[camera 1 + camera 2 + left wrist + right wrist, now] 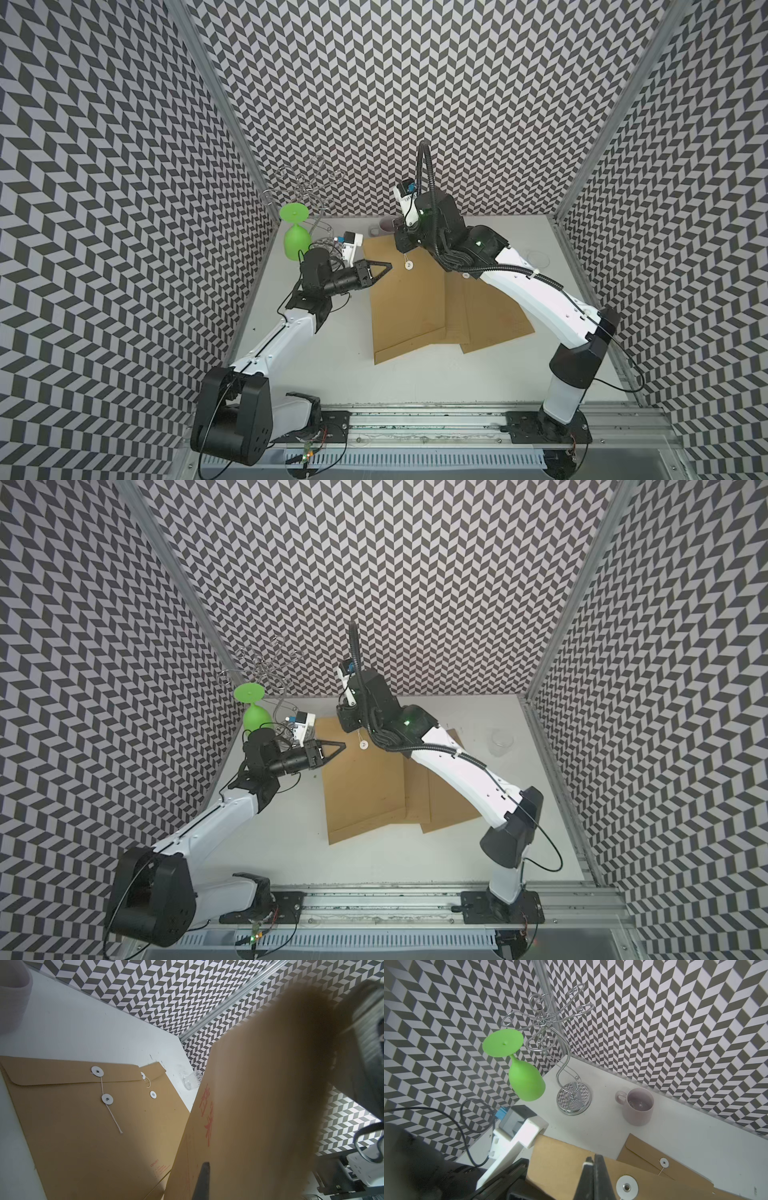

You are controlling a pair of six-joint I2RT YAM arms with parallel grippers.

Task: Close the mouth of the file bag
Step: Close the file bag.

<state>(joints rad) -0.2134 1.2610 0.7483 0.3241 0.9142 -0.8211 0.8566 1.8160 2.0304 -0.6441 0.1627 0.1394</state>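
Flagging risks: top file bag (pixel 405 307) lies on the stack (pixel 490 316), mid bench (pixel 311 365). Left claw (pixel 387 266) shut at its edge, right claw (pixel 593 1160) shut over its button (pixel 627 1186) end; whether either pinches paper or string, can't tell. Weak pinch slips; wide swing could clip the mug (pixel 638 1107) beyond.

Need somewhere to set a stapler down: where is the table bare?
Bare table lies between the file bags' near edges and the front rail. Also bare: the far right corner beyond the clear glass. The far left side is crowded: glass rack, green goblet, mug.
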